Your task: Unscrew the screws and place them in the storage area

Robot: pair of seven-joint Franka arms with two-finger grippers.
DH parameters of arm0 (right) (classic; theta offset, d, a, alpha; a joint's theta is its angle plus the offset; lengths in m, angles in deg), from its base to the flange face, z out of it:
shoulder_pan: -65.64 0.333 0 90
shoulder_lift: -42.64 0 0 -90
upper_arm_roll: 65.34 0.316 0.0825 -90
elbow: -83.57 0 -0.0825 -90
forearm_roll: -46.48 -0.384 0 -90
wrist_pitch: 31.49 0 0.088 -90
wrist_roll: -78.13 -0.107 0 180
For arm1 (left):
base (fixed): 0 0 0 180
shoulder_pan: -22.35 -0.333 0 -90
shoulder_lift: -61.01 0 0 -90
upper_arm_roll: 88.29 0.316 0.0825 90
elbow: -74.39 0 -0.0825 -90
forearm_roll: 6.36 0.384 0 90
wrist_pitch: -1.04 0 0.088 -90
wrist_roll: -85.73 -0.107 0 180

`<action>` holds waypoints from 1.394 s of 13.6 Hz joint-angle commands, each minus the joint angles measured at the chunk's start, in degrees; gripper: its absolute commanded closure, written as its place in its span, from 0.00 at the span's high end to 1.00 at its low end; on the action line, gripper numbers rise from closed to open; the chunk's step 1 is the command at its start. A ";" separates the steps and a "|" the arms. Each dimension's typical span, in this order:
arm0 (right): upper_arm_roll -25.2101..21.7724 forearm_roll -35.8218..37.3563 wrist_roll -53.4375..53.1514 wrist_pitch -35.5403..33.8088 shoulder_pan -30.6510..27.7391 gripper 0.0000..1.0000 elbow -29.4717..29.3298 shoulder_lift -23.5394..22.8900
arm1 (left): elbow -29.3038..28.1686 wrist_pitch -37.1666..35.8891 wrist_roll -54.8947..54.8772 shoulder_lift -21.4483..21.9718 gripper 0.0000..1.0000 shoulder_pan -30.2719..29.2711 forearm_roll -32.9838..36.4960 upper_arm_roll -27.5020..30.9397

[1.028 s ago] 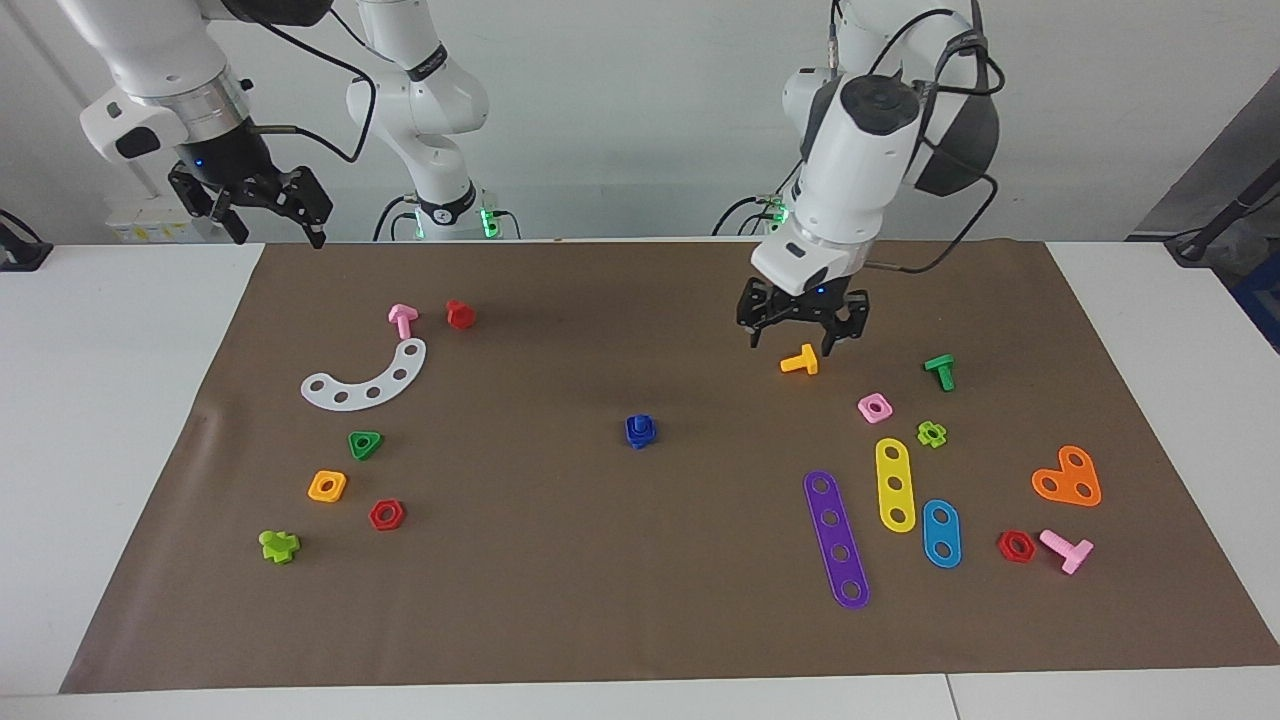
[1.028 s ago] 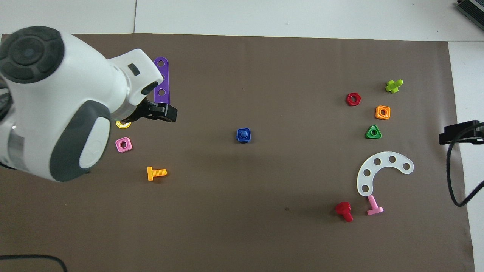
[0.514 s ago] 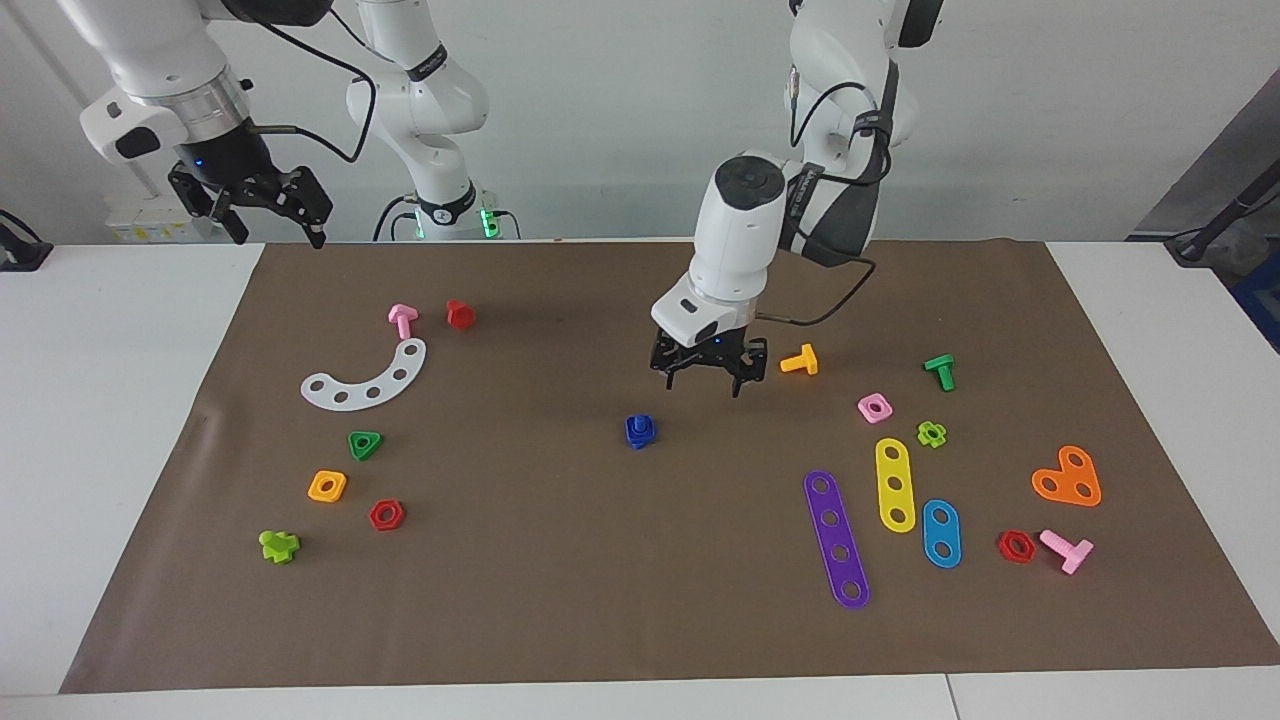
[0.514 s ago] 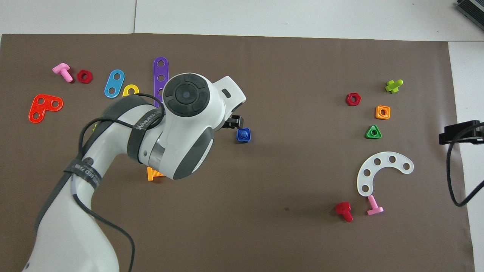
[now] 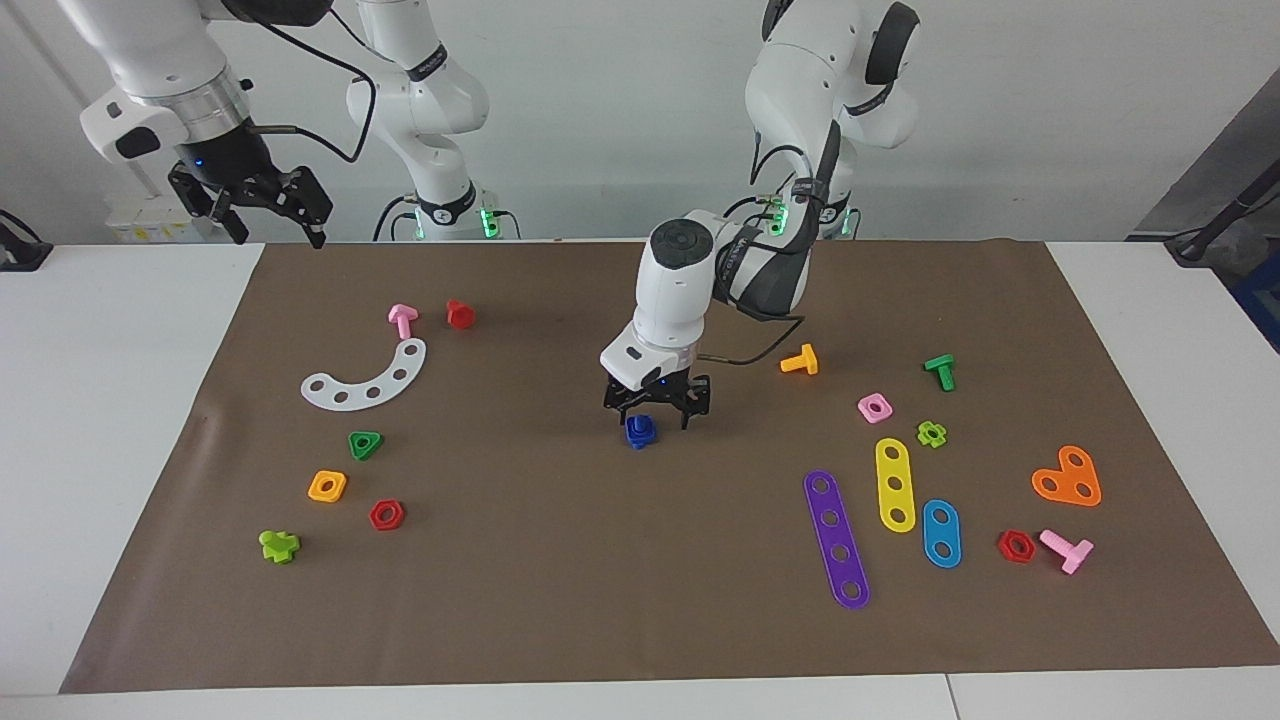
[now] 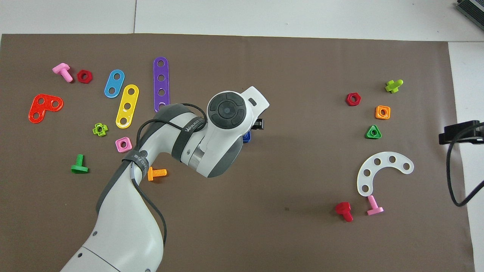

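Over mid-mat | left pincer (image 5: 655,412) held wide above blue bolt (image 5: 640,431) | step: grasp; closing judged next | right pincer (image 5: 270,205) open, waiting

Facing view: high across the table, looking at my 2 arms, wide.
Overhead view: above my end, steeply down.
Shared: brown mat (image 5: 560,620) (image 6: 302,241), turned half round.

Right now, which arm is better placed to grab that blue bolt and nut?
The left arm. Its left gripper hangs open just above the blue bolt and nut mid-mat, while the right gripper waits, open, raised over the table's edge at its own end.
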 commanded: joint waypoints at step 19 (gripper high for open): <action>0.05 -0.45 -0.03 -0.79 -0.12 1.00 0.33 0.61 | -7.38 7.17 2.97 0.14 0.80 3.53 1.11 1.09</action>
